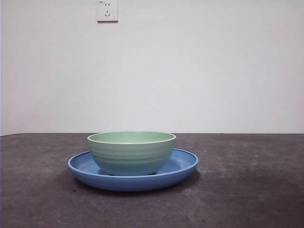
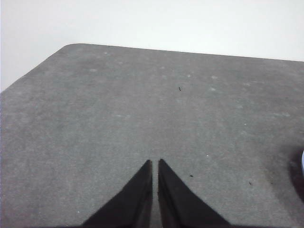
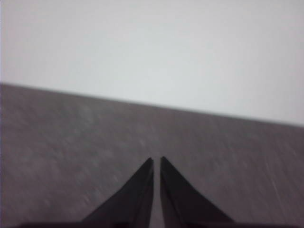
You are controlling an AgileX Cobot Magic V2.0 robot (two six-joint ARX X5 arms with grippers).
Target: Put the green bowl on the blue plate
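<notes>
The green bowl [image 1: 131,152] stands upright inside the blue plate [image 1: 183,167], near the middle of the dark table in the front view. No arm shows in the front view. My left gripper [image 2: 155,163] is shut and empty over bare table; a sliver of the blue plate [image 2: 302,159] shows at the edge of its view. My right gripper [image 3: 156,160] is shut and empty over bare table, with neither dish in its view.
The dark grey table [image 1: 247,190] runs to a white wall behind it. A wall socket [image 1: 107,10] sits high on the wall. The table's rounded corner [image 2: 71,47] shows in the left wrist view.
</notes>
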